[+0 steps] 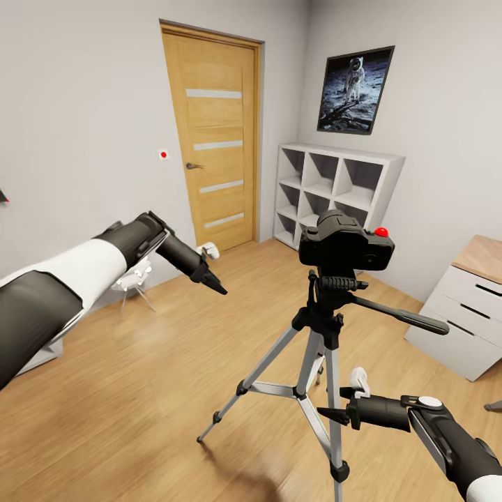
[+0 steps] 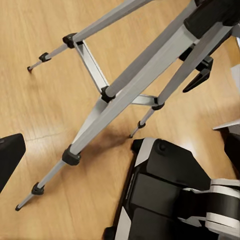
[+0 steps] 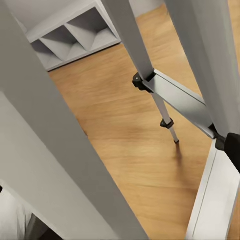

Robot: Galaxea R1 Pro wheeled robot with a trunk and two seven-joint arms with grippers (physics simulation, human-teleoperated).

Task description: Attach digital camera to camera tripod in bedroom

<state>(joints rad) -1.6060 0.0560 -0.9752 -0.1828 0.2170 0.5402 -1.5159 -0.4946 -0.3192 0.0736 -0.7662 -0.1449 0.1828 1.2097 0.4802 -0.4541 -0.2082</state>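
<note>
The camera tripod (image 1: 317, 348) stands on the wood floor in the middle of the head view, silver legs spread. The black digital camera (image 1: 345, 247) sits on its head, red button up, above the long pan handle (image 1: 401, 317). My left gripper (image 1: 213, 279) hovers open to the left of the camera, well apart from it and holding nothing. One of its dark fingers (image 2: 10, 157) shows beside the tripod legs (image 2: 107, 92). My right gripper (image 1: 331, 411) hangs low beside the front leg, open and empty. Leg and brace (image 3: 175, 97) loom close in the right wrist view.
A wooden door (image 1: 213, 139) is at the back. To its right stands a white cube shelf (image 1: 335, 188) under an astronaut poster (image 1: 355, 89). A white drawer unit (image 1: 464, 321) stands at the right. A small white stand (image 1: 134, 280) sits by the left wall. My base (image 2: 165, 190) is near the legs.
</note>
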